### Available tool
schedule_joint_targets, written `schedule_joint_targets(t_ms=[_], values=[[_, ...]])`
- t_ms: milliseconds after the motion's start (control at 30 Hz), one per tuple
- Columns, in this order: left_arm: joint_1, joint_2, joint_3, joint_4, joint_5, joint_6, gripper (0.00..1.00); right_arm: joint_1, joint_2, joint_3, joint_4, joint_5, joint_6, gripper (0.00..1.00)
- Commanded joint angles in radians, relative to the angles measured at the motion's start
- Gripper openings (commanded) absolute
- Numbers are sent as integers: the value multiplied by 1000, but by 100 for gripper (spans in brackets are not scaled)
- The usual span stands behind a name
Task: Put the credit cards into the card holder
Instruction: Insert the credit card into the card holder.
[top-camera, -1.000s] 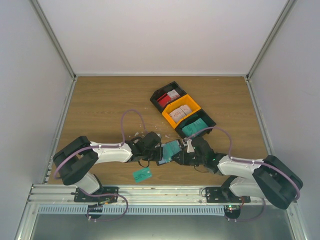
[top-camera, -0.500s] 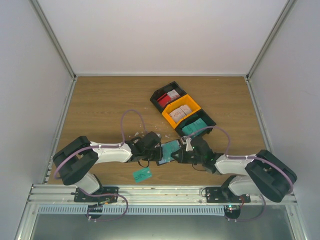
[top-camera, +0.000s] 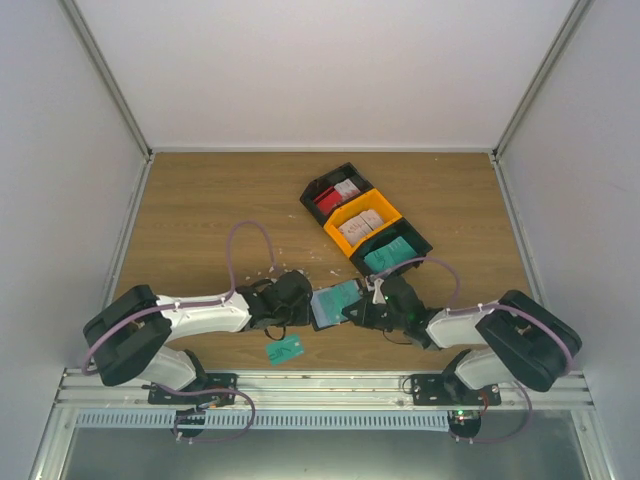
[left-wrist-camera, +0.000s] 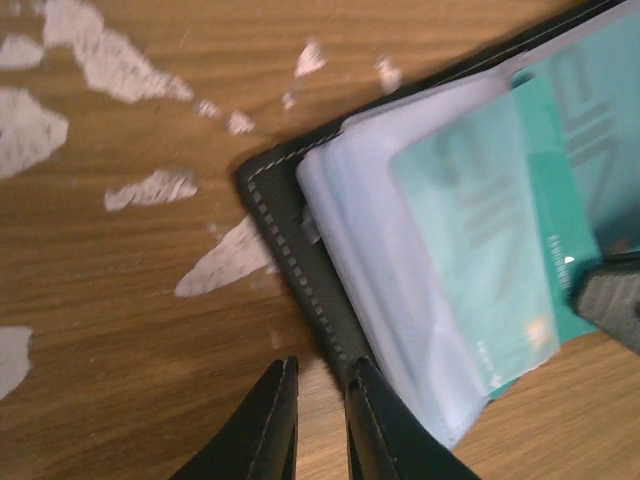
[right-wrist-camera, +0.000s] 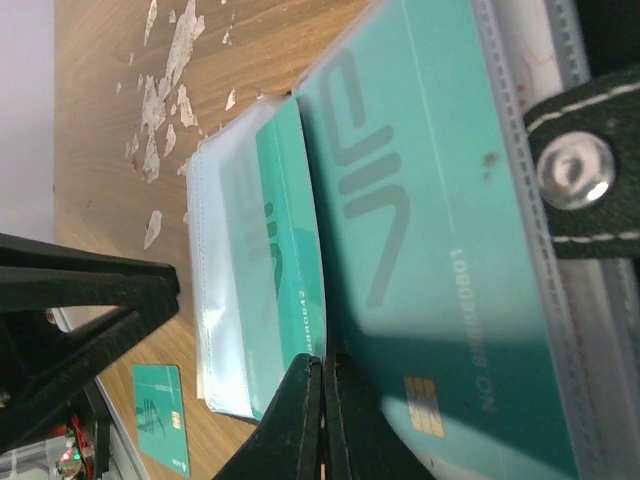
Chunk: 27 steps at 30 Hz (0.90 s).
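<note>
The black card holder (top-camera: 322, 309) lies open at the table's front centre, its clear sleeves up. In the left wrist view its stitched edge (left-wrist-camera: 290, 250) is just ahead of my left gripper (left-wrist-camera: 320, 385), which is open by a narrow gap over bare wood; the right finger (left-wrist-camera: 375, 420) touches that edge. My right gripper (right-wrist-camera: 322, 365) is shut, tips pressed at the seam between a teal card (right-wrist-camera: 285, 250) half inside a sleeve and a sleeved teal card (right-wrist-camera: 430, 200). In the top view the left gripper (top-camera: 303, 308) and right gripper (top-camera: 358, 306) flank the holder. Another teal card (top-camera: 286, 349) lies loose.
Three bins sit in a diagonal row at the back right: a black one (top-camera: 322, 186) with red-and-white cards, a yellow one (top-camera: 352, 211) with whitish cards, a black one (top-camera: 418, 240) with teal cards. White crumbs (top-camera: 270, 268) are scattered left of the holder (left-wrist-camera: 100, 60).
My left arm has drawn back to the left. The card holder has shifted slightly left. The loose teal card has not moved.
</note>
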Motion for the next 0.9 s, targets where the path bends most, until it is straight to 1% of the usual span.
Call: schedule_joint_targets(t_ms=[0, 300, 633, 867], values=[[-6, 30, -30, 28, 3, -10, 15, -5, 70, 1, -30, 15, 43, 1], [-6, 81, -37, 71, 76, 2, 9, -5, 92, 18, -47, 17, 65, 1], [-7, 96, -39, 97, 107, 10, 5, 11, 99, 35, -25, -6, 65, 1], [-8, 104, -42, 114, 122, 10, 5, 36, 117, 53, -16, -27, 59, 1]])
